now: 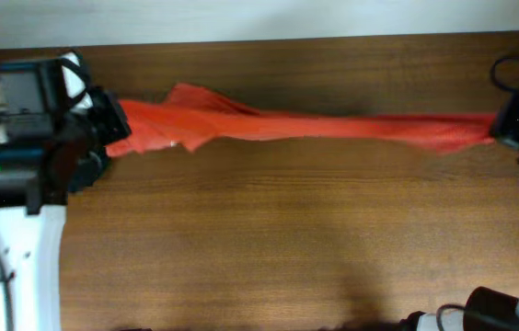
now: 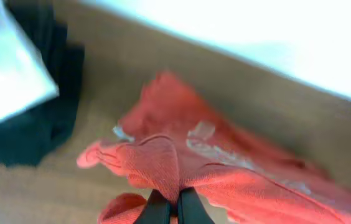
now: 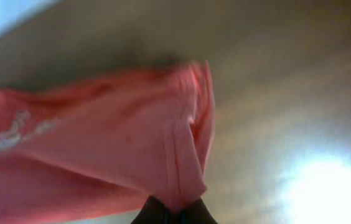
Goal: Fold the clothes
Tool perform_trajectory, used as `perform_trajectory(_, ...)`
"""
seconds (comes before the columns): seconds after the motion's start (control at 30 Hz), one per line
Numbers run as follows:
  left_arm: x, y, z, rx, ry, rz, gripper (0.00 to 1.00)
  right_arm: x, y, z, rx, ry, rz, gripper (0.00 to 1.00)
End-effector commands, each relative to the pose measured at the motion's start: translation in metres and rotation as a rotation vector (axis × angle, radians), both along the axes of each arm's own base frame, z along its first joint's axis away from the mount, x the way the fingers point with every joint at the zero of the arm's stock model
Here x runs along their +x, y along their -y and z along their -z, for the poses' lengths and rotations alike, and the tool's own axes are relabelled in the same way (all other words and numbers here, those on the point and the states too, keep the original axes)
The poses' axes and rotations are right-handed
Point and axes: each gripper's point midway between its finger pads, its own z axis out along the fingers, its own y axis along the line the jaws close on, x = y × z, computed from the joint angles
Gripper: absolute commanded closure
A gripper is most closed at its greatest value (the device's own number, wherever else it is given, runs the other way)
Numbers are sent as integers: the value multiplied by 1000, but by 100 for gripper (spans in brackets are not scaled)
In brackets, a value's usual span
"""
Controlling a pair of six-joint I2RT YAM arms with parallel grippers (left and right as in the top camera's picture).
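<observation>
A red-orange garment [image 1: 305, 124] is stretched taut in a long band across the far part of the brown table [image 1: 269, 239], from left to right. My left gripper [image 1: 114, 119] is shut on its left end; the left wrist view shows the black fingertips [image 2: 173, 210] pinching a fold of the red cloth [image 2: 225, 168]. My right gripper [image 1: 501, 124] is shut on its right end; the right wrist view shows the fingertips [image 3: 174, 214] pinching the hem of the cloth [image 3: 101, 155]. The garment hangs well above the table between them.
The left arm's white and black body [image 1: 20, 184] covers the table's left side. The right arm's base [image 1: 508, 308] sits at the front right corner. A white wall edge [image 1: 259, 18] runs along the back of the table.
</observation>
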Motion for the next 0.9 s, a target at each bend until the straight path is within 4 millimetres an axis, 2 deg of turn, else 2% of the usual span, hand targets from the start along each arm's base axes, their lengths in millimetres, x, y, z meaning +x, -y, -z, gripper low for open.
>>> perform_trajectory(0.0,-20,-5,-72,53,200,1,100,-13,-1,-46,-87,144,-2,96)
perform_trajectory(0.13,-36,-4,-111,58,323,-1,100,-27,-2,-80,-145,257,13,96)
perform_trajectory(0.23,-40,-4,-121,59,363,-2,100,-29,2,-87,-177,277,32,96)
perform_trajectory(0.33,-33,-4,-120,59,363,-2,99,-14,8,-82,-173,266,32,96)
perform_trajectory(0.5,15,-6,-90,56,287,1,100,37,25,-47,-140,182,25,96)
perform_trajectory(0.6,54,-6,-70,53,263,5,99,71,38,-26,-129,154,24,96)
perform_trajectory(0.73,121,-8,-50,55,316,3,100,126,56,4,-119,162,20,96)
perform_trajectory(0.8,156,-9,-47,56,383,2,100,150,57,7,-100,215,0,96)
perform_trajectory(0.87,179,-9,-50,56,454,3,99,172,55,-3,-84,305,-33,96)
